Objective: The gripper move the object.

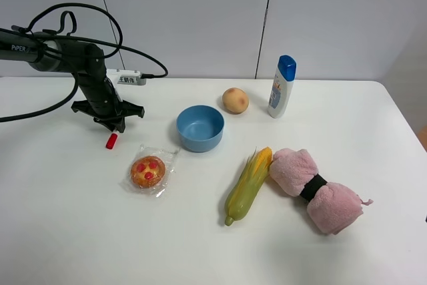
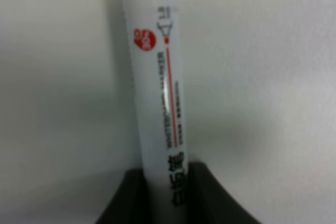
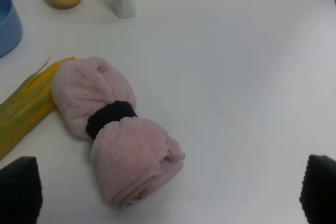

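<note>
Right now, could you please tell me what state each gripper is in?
Left gripper: closed on the slim white marker pen with a red cap.
Right gripper: open, holding nothing.

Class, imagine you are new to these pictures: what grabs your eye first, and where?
At the high view's left, the black arm's left tool grips a white marker pen with a red cap. Next comes the pink rolled towel at right, beside the corn.
</note>
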